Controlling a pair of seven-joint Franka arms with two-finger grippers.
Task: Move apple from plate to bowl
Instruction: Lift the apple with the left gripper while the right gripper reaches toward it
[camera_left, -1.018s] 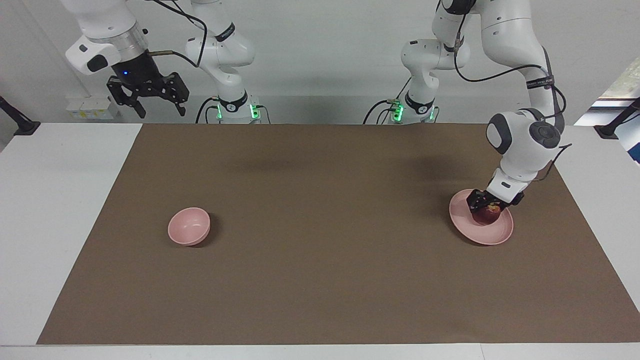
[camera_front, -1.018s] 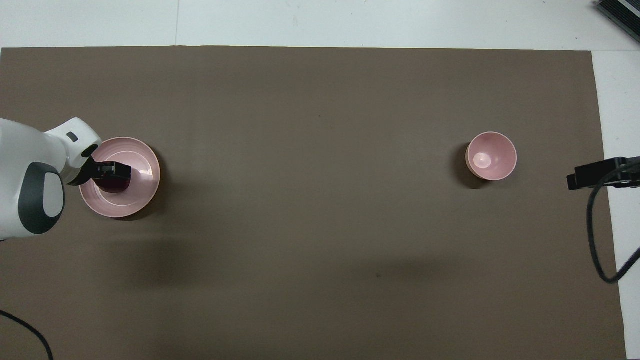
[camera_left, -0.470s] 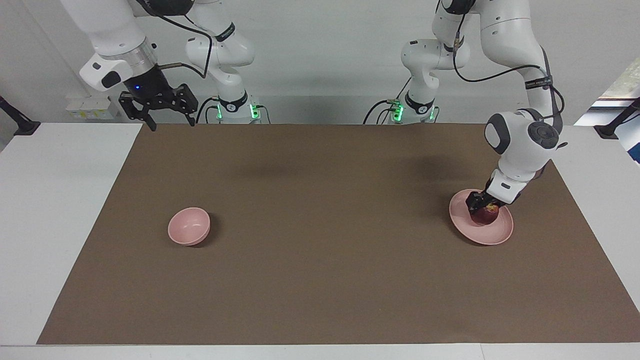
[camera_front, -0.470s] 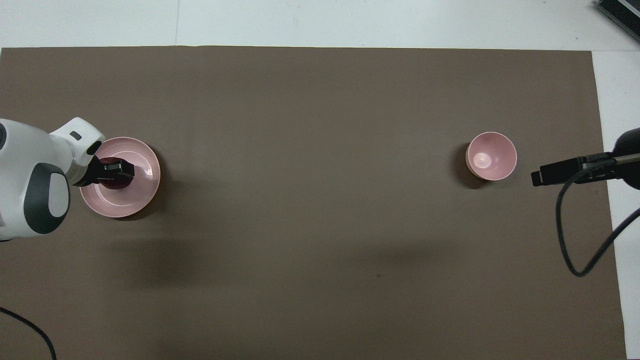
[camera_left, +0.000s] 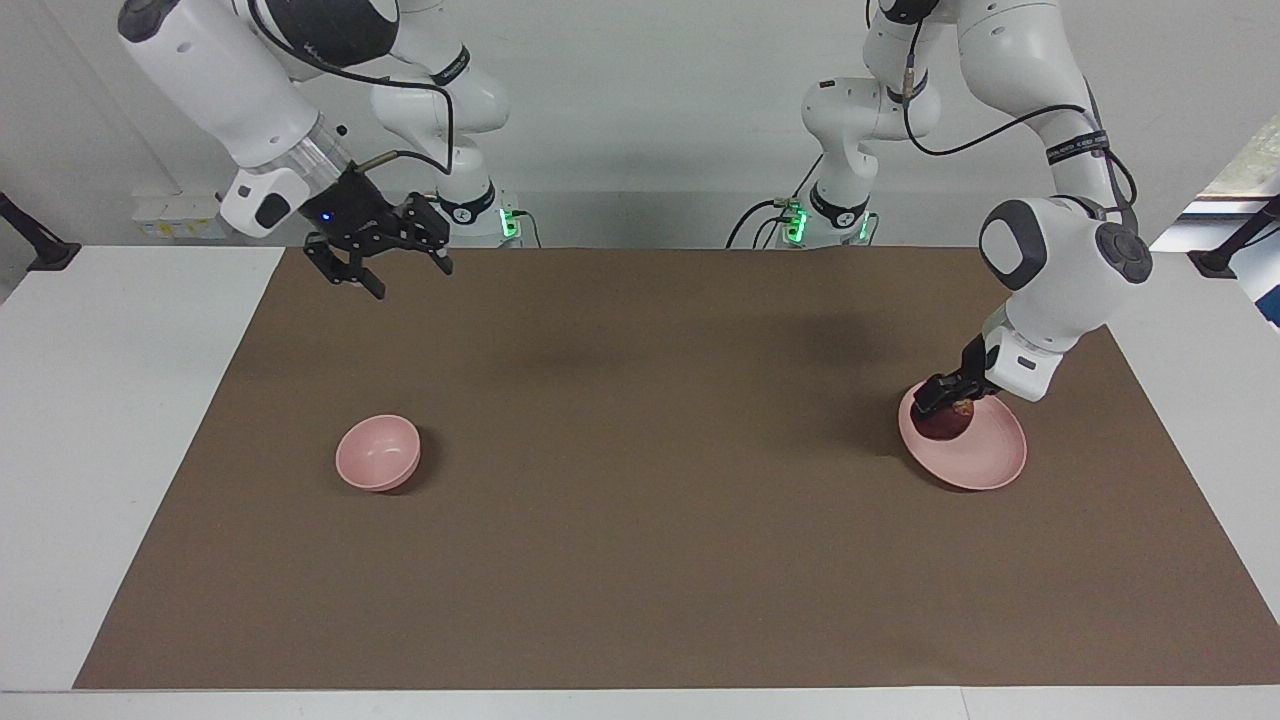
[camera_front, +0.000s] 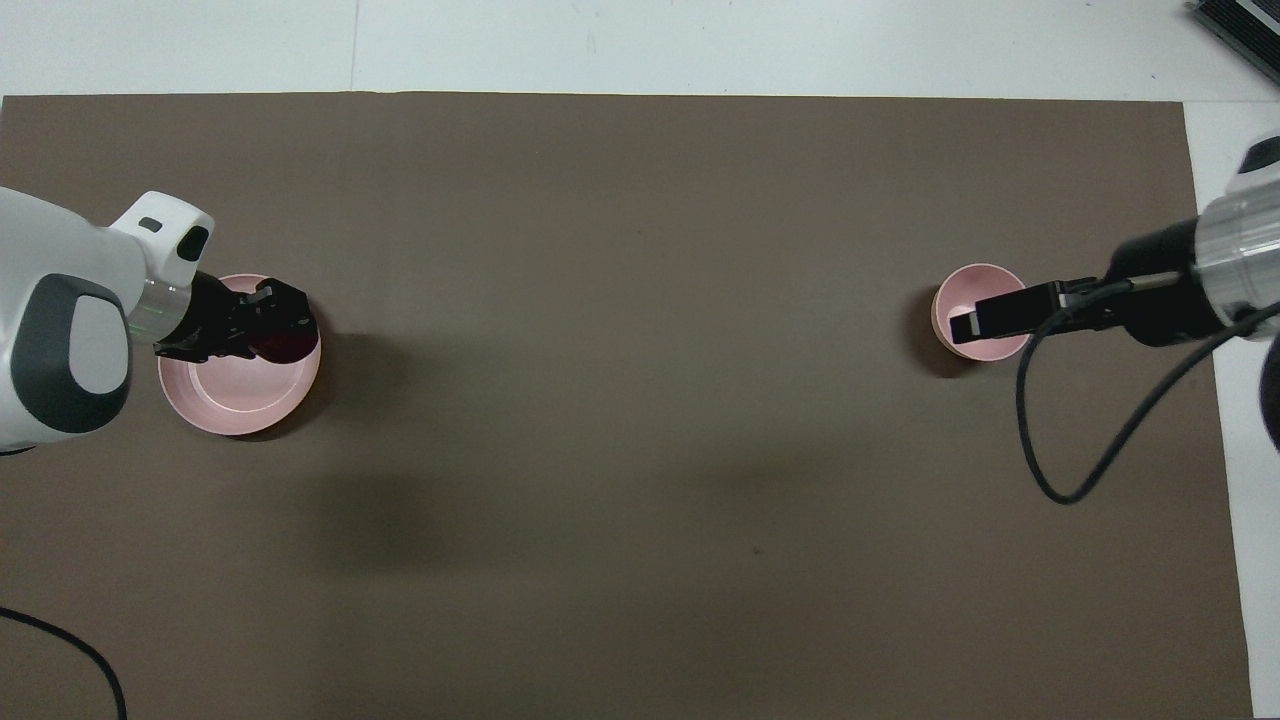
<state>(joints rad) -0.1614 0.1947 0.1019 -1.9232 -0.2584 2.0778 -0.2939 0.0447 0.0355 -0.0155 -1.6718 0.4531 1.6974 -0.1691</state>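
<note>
A white table covered with a wide brown mat (camera_left: 640, 480) stands before a plain pale wall, with the two white arms mounted along the robots' edge.

The left gripper (camera_left: 944, 402) is closed tight on the apple (camera_left: 943, 421), pinching it from above at a slant. The apple is small, round and dark red, almost maroon, with a small yellowish patch at its top, just under the fingers. In the overhead view the left gripper (camera_front: 262, 320) shows as a black block with the apple (camera_front: 285, 345) as a dark red bulge at its tip. Directly below the claw lies the plate (camera_left: 985, 460), flat, shallow and pale pink with a low rim; the apple sits over the plate's edge toward the right arm's end of the table, and whether it touches the plate or hangs just clear of it cannot be told. From above, the plate (camera_front: 235, 395) shows a paler ring inside its rim.

Well away from this claw, toward the right arm's end of the table, stands the bowl (camera_left: 378, 453), small, deep and pale pink, with nothing in it. The right gripper (camera_left: 391, 265) hangs high above the mat, fingers spread wide and holding nothing. From above, it (camera_front: 985, 318) overlaps the bowl (camera_front: 985, 350), a black cable looping from its wrist.
</note>
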